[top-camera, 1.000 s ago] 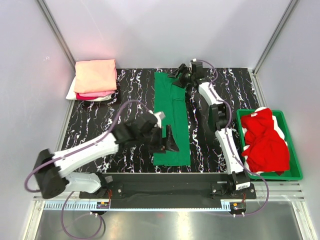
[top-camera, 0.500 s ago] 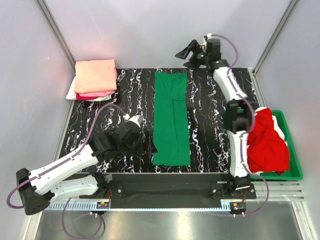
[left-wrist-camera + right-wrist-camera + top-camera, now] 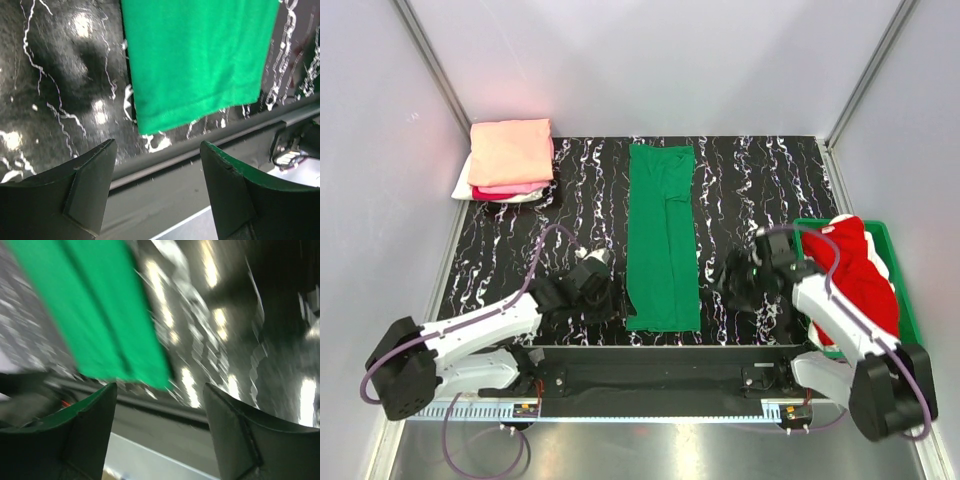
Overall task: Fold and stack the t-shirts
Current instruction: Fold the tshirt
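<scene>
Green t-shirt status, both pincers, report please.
Left pincer open, empty; right pincer open, empty. Green t-shirt folded into a long strip, flat mid-table, ungripped. Red t-shirt heaped in green bin. Nothing on the strip.

**Blurred, Cropped, Buried**

Blur smeared the right wrist view, softening the long folded bright green cloth t-shirt (image 3: 95, 315); the left wrist view cropped its far end. The white cloth t-shirt (image 3: 461, 188) showed only a sliver (beneath the folded salmon-peach t-shirt (image 3: 510, 150) and hot pink t-shirt (image 3: 510, 187)).
</scene>
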You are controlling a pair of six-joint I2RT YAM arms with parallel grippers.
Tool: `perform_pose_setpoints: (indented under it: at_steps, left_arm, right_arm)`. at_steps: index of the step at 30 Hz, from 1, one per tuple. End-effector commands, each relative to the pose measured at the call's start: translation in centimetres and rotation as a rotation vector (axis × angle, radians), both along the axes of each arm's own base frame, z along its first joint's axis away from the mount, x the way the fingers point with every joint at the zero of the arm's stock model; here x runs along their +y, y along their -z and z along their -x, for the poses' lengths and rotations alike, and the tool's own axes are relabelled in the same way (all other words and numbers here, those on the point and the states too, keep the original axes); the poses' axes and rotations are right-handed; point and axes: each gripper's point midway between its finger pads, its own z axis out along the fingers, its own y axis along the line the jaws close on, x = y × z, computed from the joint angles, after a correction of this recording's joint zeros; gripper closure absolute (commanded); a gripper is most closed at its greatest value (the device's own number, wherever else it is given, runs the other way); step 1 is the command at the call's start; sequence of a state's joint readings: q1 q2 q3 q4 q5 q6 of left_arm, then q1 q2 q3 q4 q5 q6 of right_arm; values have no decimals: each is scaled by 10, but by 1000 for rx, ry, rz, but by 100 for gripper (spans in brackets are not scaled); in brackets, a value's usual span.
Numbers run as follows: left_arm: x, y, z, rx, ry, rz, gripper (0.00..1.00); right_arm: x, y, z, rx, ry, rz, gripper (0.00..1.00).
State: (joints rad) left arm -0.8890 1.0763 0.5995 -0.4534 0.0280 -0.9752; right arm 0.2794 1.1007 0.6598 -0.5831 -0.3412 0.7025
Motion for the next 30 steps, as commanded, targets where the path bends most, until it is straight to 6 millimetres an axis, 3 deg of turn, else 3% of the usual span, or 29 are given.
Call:
perform_pose_setpoints:
  at_steps: [1,3,9,18,24,30]
  left_arm:
    - [-23,-10,-16,-48,-6,119,28]
    - [-23,-4,-18,-41,-15,107,28]
    - [-15,16,-14,-5,-41,84,28]
    - [-10,39,-6,52,-64,65,30]
    - [-15,45,0,80,-69,113,36]
    - [-17,50,1,91,-61,117,42]
  right_arm:
    - [1,11,32,14,32,-22,24]
    - [7,28,47,49,19,-55,28]
    - [22,62,59,125,-4,-113,33]
    - [35,74,59,154,-45,-108,42]
    - [38,77,65,167,-55,-108,55]
    - [42,83,68,185,-63,-113,62]
